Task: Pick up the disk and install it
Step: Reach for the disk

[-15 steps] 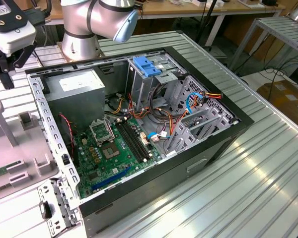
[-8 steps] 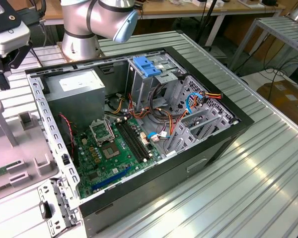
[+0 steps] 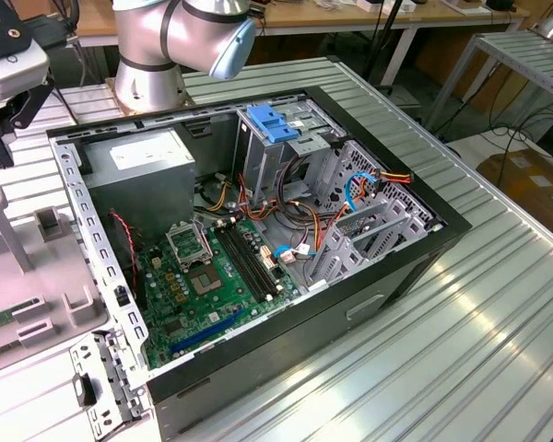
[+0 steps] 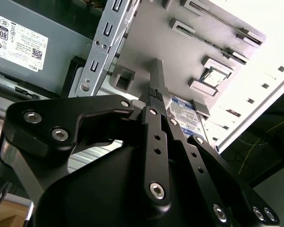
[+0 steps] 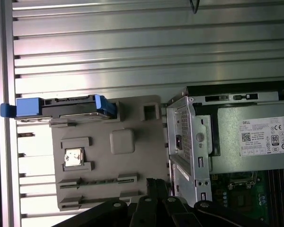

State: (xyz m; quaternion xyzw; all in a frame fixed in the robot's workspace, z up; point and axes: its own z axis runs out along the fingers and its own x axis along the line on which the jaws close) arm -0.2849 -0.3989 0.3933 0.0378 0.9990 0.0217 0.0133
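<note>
The claw (image 4: 156, 92), fingers together and empty, hangs over the grey holder (image 5: 132, 161) beside the computer case (image 5: 189, 142), and since the disk (image 5: 61, 108) stands on edge along the holder's side away from the case, I'd open wide and centre across it.

The arm (image 3: 157, 41) rises from a silver base at the far side of the exterior view, with a blue-capped joint (image 3: 230, 48) on the exterior view's right of it. In both wrist views the black end effector (image 4: 156, 92) (image 5: 156, 182) has its fingers pressed together, gripping nothing.
</note>
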